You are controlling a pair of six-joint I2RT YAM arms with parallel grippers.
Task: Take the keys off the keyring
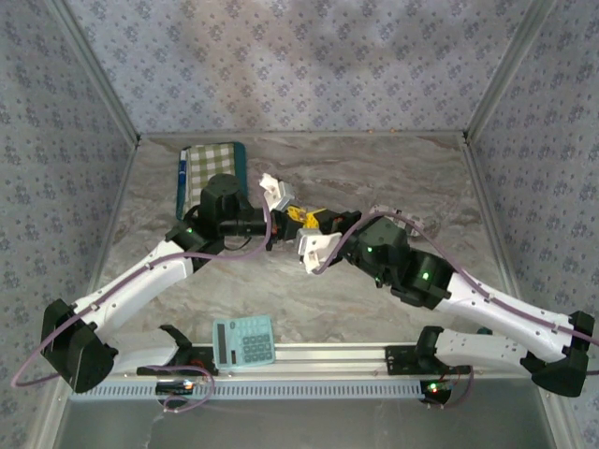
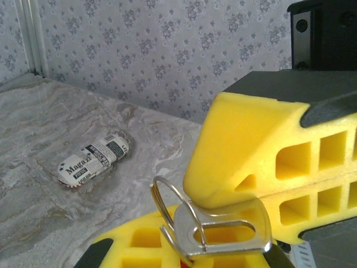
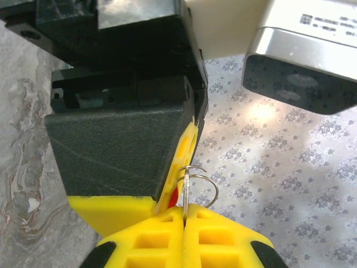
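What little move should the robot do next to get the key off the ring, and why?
Probably the right gripper should slowly slide the key along the keyring wire while the left gripper holds firm. Both jaws are shut, the left on the keyring and the right on the key, and the ring is threaded through the key's slot.

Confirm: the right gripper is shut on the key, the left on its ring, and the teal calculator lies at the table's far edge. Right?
No: the teal calculator lies at the near edge, against the rail; the top external view shows it. The right gripper does grip the key, the left gripper its ring.
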